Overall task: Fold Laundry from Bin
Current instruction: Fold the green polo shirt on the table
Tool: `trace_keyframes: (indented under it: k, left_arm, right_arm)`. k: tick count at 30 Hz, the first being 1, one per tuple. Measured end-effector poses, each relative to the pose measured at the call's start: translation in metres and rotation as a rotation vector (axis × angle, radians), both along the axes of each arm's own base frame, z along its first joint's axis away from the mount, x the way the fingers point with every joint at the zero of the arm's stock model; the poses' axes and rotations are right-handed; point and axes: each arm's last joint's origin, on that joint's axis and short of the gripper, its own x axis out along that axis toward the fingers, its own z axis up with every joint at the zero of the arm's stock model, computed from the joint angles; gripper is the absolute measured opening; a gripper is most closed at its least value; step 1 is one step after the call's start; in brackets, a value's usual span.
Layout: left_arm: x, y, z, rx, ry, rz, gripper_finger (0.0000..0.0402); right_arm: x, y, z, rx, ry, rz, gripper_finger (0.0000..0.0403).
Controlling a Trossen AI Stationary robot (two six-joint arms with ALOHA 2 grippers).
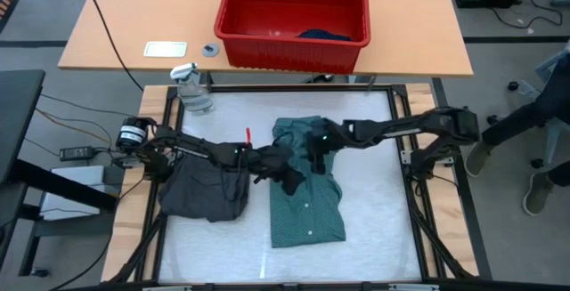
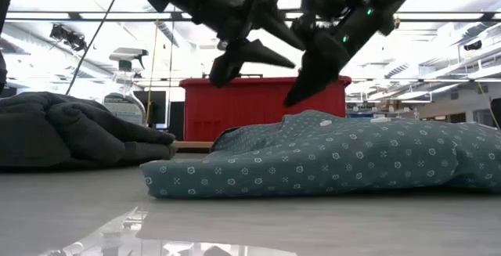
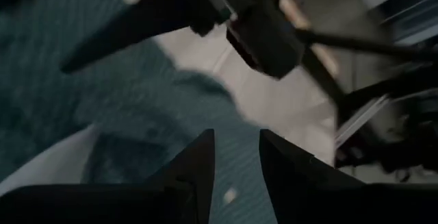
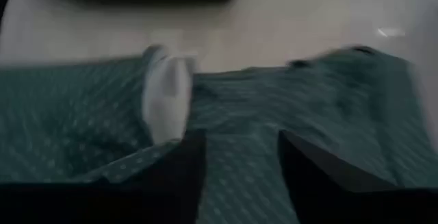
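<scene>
A teal-green dotted shirt (image 1: 307,189) lies folded in a long strip on the white mat, its collar end toward the far edge. A dark grey piece (image 1: 205,189) lies bunched to its left. The red bin (image 1: 294,11) stands on the wooden table beyond the mat, with a blue piece (image 1: 322,35) inside. My left gripper (image 1: 292,182) hovers open over the shirt's left edge (image 3: 236,148). My right gripper (image 1: 319,159) stands open just above the shirt near its collar (image 4: 239,162). In the low view its fingers (image 2: 297,91) end a little above the cloth.
A spray bottle (image 1: 193,88) stands at the mat's far left corner and a red stick is fixed to my left gripper. A white card (image 1: 165,49) and a tape roll (image 1: 210,50) lie on the wooden table. A person's legs (image 1: 534,131) show at the right.
</scene>
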Motion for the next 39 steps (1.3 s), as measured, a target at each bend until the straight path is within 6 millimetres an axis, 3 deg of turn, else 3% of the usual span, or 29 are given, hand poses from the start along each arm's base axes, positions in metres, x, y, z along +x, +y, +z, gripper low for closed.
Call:
trace_keyframes:
  k: [3, 6, 12, 18, 25, 29, 32, 39]
  left_arm:
    - [0.003, -0.005, 0.001, 0.001, -0.037, -0.01, 0.012]
    - [0.005, -0.014, -0.001, 0.044, -0.065, -0.059, 0.012]
    - [0.01, -0.044, -0.026, 0.263, -0.034, -0.265, 0.0129]
    - [0.044, -0.084, -0.033, 0.361, -0.165, -0.381, 0.0171]
    - [0.086, -0.12, -0.053, 0.479, -0.173, -0.482, 0.0212]
    - [0.098, -0.129, -0.066, 0.555, -0.083, -0.549, 0.0219]
    - [0.099, -0.132, -0.069, 0.607, 0.0, -0.593, 0.0219]
    - [0.099, -0.145, -0.079, 0.667, -0.022, -0.66, 0.0219]
  right_arm:
    - [-0.019, -0.008, 0.022, 0.086, -0.015, -0.189, 0.0242]
    - [-0.043, -0.011, 0.034, 0.239, 0.027, -0.362, 0.0259]
    - [-0.087, 0.017, 0.006, 0.533, 0.089, -0.479, 0.0234]
    - [-0.118, 0.059, -0.009, 0.686, 0.133, -0.487, 0.0204]
    - [-0.133, 0.08, -0.014, 0.688, 0.211, -0.527, 0.0192]
    - [-0.136, 0.089, -0.017, 0.675, 0.254, -0.513, 0.0191]
    - [-0.137, 0.095, -0.018, 0.667, 0.271, -0.501, 0.0191]
    - [-0.138, 0.102, -0.022, 0.649, 0.283, -0.518, 0.0186]
